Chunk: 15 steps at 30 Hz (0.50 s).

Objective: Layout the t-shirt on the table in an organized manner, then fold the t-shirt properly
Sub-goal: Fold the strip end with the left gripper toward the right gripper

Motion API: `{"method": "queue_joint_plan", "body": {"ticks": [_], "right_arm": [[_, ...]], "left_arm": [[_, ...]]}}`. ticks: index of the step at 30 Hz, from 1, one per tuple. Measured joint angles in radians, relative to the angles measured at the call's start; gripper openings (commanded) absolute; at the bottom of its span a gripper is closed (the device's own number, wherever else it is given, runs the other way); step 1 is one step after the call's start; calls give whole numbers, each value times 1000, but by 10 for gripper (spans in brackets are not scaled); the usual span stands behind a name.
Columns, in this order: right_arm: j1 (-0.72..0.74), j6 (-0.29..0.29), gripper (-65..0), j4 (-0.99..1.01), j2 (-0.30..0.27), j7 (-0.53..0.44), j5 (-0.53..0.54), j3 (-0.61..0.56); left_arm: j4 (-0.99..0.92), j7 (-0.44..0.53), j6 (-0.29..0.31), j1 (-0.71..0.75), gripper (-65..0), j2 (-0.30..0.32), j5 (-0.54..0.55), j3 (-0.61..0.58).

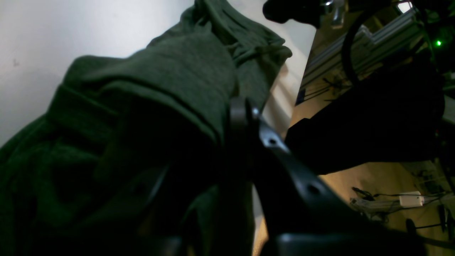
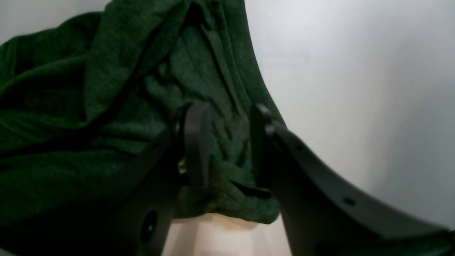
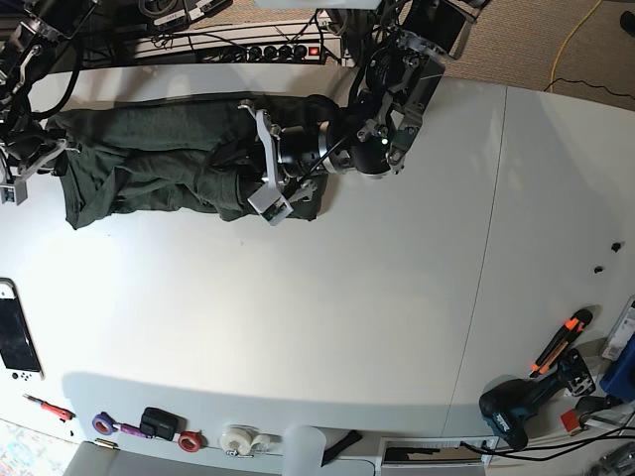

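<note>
Along the near edge of the table (image 3: 327, 297), a broad, smooth white top crossed by a thin seam, lie small tools and tape rolls (image 3: 238, 438), with a dark cordless drill (image 3: 516, 412) towards the near right corner. The middle of the top is bare and glossy. Against the far edge lies the t-shirt (image 3: 149, 164), a dark green, faintly heathered knit, bunched into soft ridges and folds in a long band from the far left corner towards the centre. The left gripper (image 1: 241, 117), matte black with curved fingers, is pinched tight on a thick fold of the t-shirt. At the far left corner the right gripper (image 2: 227, 142) stands parted, its flat pads astride crumpled cloth without clamping it.
</note>
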<state>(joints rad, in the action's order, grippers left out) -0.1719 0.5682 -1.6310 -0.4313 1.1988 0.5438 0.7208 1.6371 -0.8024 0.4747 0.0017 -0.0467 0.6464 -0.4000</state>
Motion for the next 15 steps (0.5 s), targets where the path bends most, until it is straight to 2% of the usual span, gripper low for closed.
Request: {"method": "queue_joint_plan", "body": {"ticks": [5, 6, 8, 10, 15], "right_arm": [[0, 0, -458, 0, 0, 0, 0, 0], [0, 0, -458, 0, -1, 0, -1, 0], [0, 0, -458, 0, 0, 0, -1, 0], [0, 0, -458, 0, -1, 0, 0, 0], [0, 0, -458, 0, -1, -3, -1, 0]], "left_arm": [[-1, 38, 0, 0, -650, 0, -26, 0], [-1, 51, 0, 0, -629, 0, -25, 0], [-1, 59, 0, 0, -479, -6, -25, 0], [-1, 64, 0, -2, -387, -17, -26, -14], [-1, 63, 7, -2, -380, -24, -22, -137]]}}
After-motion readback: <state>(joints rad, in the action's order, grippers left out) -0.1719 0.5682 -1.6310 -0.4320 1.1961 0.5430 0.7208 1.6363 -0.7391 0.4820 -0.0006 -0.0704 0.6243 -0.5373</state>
